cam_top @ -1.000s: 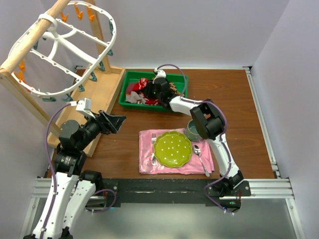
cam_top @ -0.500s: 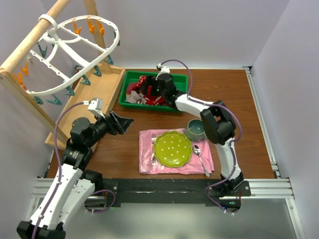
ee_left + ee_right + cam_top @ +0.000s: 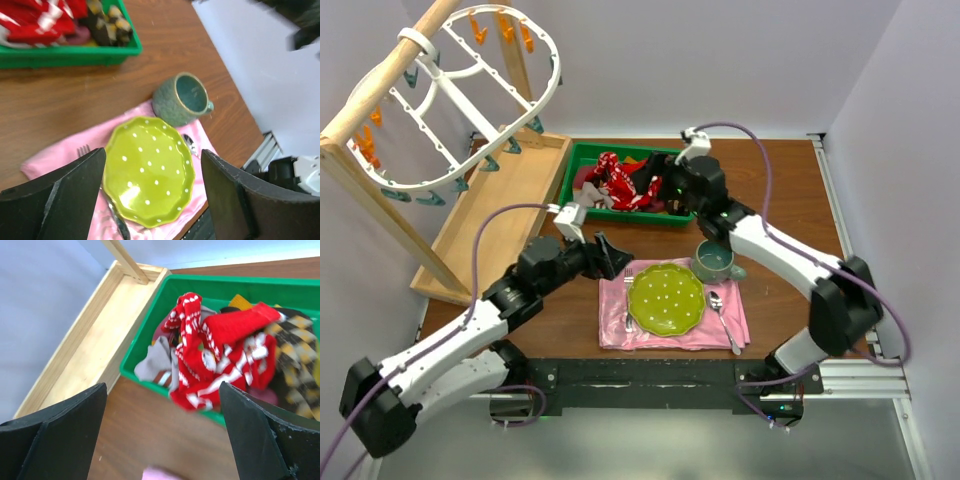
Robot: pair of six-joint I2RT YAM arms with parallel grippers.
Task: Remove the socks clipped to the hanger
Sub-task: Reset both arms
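The socks (image 3: pixel 620 185) lie heaped in a green tray (image 3: pixel 582 160): red-and-white striped, grey, argyle and mustard ones (image 3: pixel 220 355). They also show at the top left of the left wrist view (image 3: pixel 50 20). The hanger (image 3: pixel 450 100), a white oval frame with orange and teal clips, hangs tilted from the wooden pole at the far left, and I see no sock on it. My right gripper (image 3: pixel 667 190) (image 3: pixel 162 435) stands open and empty at the tray's near right edge. My left gripper (image 3: pixel 610 255) (image 3: pixel 152 195) is open and empty just left of the green plate.
A dotted green plate (image 3: pixel 666 298) rests on a pink napkin (image 3: pixel 615 325) with a fork (image 3: pixel 628 295) and spoon (image 3: pixel 720 315). A teal mug (image 3: pixel 713 262) stands beside it. The wooden rack's base tray (image 3: pixel 500 215) lies left of the green tray.
The right gripper opened and drew back from the sock pile toward the tray's near right side. The left arm swung right to the plate. The hanger has swung on the pole.
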